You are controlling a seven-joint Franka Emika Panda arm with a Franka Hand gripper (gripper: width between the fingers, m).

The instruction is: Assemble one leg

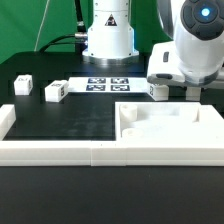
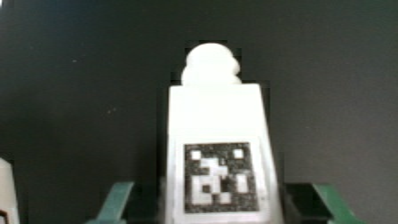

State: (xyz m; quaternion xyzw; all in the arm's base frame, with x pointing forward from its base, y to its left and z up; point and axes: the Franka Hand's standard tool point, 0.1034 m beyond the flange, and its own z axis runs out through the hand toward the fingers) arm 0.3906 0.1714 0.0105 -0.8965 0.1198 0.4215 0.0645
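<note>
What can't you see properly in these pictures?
- Wrist view: the picture's edge cuts off the gripper, so whether its fingers press the leg is unclear.
- Wrist view: a white thing is mostly cut off at the edge.
- Exterior view: tags on the two loose legs are too small to read.

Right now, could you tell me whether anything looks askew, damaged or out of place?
Nothing stands out. The leg lies straight between the gripper's fingers, two more legs sit on the exterior view's left, and the tray-like part looks intact.
</note>
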